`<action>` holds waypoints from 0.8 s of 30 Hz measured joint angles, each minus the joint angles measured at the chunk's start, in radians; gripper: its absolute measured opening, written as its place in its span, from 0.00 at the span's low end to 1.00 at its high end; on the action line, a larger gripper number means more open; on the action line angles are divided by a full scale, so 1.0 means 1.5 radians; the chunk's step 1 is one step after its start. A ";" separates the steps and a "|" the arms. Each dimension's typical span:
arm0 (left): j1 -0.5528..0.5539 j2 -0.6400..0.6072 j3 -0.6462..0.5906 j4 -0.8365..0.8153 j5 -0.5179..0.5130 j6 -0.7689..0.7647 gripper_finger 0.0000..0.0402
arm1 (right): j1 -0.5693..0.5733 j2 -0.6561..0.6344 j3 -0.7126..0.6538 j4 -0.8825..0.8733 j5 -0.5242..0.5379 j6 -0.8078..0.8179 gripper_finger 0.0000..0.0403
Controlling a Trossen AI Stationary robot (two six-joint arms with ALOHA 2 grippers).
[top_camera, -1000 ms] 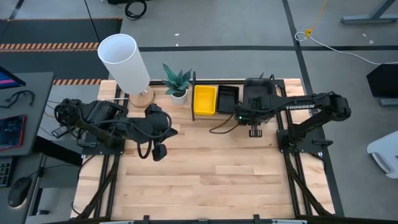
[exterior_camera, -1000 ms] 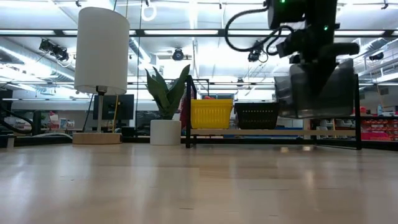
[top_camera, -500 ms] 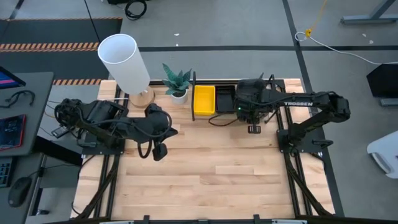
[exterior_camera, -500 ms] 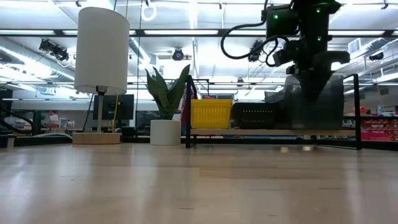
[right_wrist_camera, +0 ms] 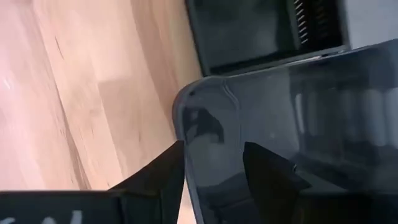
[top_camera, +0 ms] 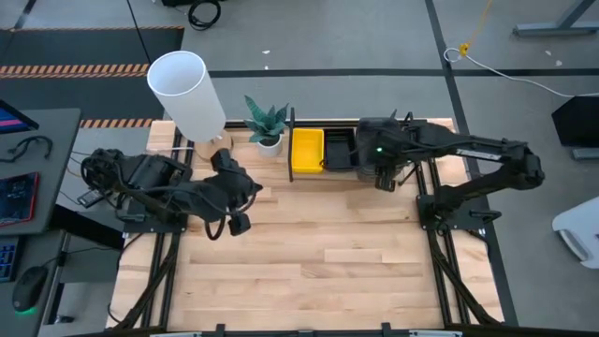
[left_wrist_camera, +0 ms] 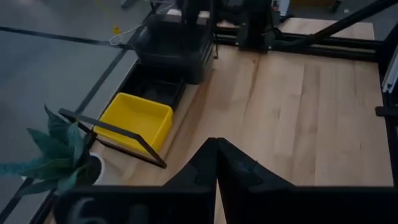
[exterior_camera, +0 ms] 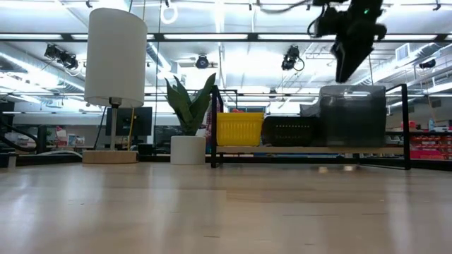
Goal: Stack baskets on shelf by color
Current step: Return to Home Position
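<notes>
On the shelf (exterior_camera: 311,149) at the table's far edge stand a yellow basket (exterior_camera: 240,128), a black basket (exterior_camera: 288,130) and a smoky grey basket (exterior_camera: 353,116), side by side on the plank. My right gripper (exterior_camera: 346,70) hangs open just above the grey basket, clear of its rim. In the right wrist view its fingers (right_wrist_camera: 163,171) stand over the basket's corner (right_wrist_camera: 193,106). My left gripper (top_camera: 239,223) waits shut over the table's left half, holding nothing. From the left wrist view the yellow basket (left_wrist_camera: 134,118) and grey basket (left_wrist_camera: 174,43) show beyond the shut fingers.
A white cylinder lamp (top_camera: 187,94) on a wooden base and a small potted plant (top_camera: 267,124) stand at the far left beside the shelf. The shelf's black end rods (exterior_camera: 406,127) rise at its right end. Bare wooden tabletop (top_camera: 318,262) spreads in front of the shelf.
My right gripper has carried the grey basket toward the far edge and the black basket and lowered it onto the shelf. It has then opened, let go and risen above the basket. The basket now stands on the plank.
</notes>
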 joint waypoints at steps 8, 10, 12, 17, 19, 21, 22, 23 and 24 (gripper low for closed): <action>-0.015 -0.012 -0.146 0.119 0.004 -0.025 0.04 | 0.010 -0.107 -0.003 -0.006 0.002 0.085 0.42; -0.023 -0.018 -0.191 0.170 0.009 -0.025 0.03 | 0.025 -0.139 -0.003 0.001 0.001 0.109 0.42; -0.027 -0.031 -0.239 0.232 0.014 -0.026 0.02 | 0.041 -0.172 -0.004 0.029 -0.001 0.128 0.42; -0.025 -0.119 -0.383 0.380 0.009 -0.042 0.01 | 0.081 -0.246 -0.019 0.127 0.000 0.175 0.41; -0.016 -0.164 -0.448 0.453 0.009 -0.044 0.01 | 0.095 -0.270 -0.035 0.166 0.001 0.192 0.41; -0.006 -0.214 -0.511 0.522 0.010 -0.045 0.01 | 0.111 -0.289 -0.054 0.202 0.004 0.205 0.41; -0.001 -0.238 -0.540 0.562 0.009 -0.042 0.01 | 0.118 -0.298 -0.066 0.218 0.005 0.209 0.41; 0.004 -0.261 -0.567 0.599 0.009 -0.041 0.01 | 0.127 -0.307 -0.079 0.233 0.005 0.213 0.41; 0.009 -0.284 -0.596 0.629 0.009 -0.041 0.01 | 0.134 -0.315 -0.092 0.251 0.005 0.219 0.41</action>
